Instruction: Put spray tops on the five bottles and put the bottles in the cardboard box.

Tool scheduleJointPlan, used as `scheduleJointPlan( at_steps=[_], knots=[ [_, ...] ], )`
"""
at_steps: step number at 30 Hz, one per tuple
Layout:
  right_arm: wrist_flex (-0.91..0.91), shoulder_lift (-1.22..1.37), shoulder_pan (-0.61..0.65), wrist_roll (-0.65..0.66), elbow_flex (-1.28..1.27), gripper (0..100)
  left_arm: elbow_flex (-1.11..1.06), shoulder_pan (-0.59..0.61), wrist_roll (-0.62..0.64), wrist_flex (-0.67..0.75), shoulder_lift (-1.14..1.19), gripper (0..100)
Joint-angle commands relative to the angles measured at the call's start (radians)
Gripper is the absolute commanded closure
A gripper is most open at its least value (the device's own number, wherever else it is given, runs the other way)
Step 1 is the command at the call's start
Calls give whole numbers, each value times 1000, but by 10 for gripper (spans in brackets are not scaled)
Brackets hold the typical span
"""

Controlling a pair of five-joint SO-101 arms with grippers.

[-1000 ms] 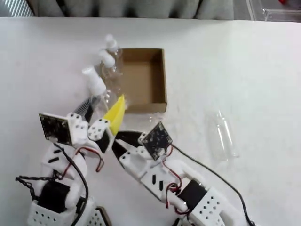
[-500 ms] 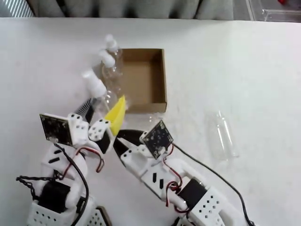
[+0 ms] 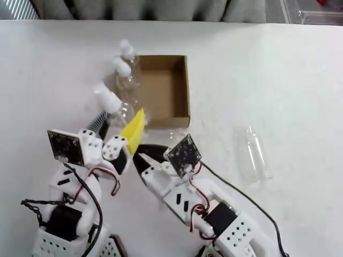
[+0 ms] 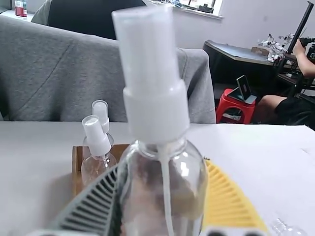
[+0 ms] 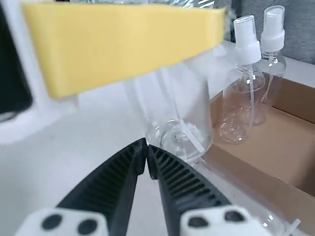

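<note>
My left gripper (image 3: 122, 115) is shut on a clear bottle (image 3: 110, 99) with a white spray top, held upright just left of the cardboard box (image 3: 187, 91). The left wrist view shows that bottle (image 4: 157, 123) between the grey and yellow fingers (image 4: 226, 201). Two more capped bottles (image 3: 124, 49) (image 3: 122, 67) stand at the box's left side, also seen from the right wrist (image 5: 244, 88) (image 5: 271, 54). My right gripper (image 3: 140, 160) sits beside the held bottle's base, its black fingers shut on nothing (image 5: 146, 150). A topless clear bottle (image 3: 256, 155) lies on the table to the right.
Part of another clear bottle (image 5: 278, 223) lies on the table by the box's near wall (image 5: 256, 172). The white table is open to the right and behind the box. A grey covered chair (image 4: 59, 73) stands beyond the table's far edge.
The right arm has shifted slightly to the right. The left arm and its bottle have moved a little toward the near side.
</note>
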State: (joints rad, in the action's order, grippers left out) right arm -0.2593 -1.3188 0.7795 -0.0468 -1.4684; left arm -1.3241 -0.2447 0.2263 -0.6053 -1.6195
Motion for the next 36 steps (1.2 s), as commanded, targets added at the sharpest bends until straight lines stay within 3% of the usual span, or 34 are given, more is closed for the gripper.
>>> scheduleJointPlan(
  at_steps=[1, 5, 15, 30, 36],
  knots=[
    [25, -12, -76, -5, 3, 983, -63, 2, 5, 152, -10, 978],
    [25, -12, -77, -5, 3, 983, -161, 2, 11, 345, -10, 978],
    [24, -12, -74, -5, -9, 983, -184, 85, 6, 493, 41, 979],
    [24, -12, -76, -5, -11, 983, 38, 231, 6, 999, 923, 979],
    [24, -12, -76, -5, -21, 983, 115, 234, 11, 1221, 1202, 979]
  ],
)
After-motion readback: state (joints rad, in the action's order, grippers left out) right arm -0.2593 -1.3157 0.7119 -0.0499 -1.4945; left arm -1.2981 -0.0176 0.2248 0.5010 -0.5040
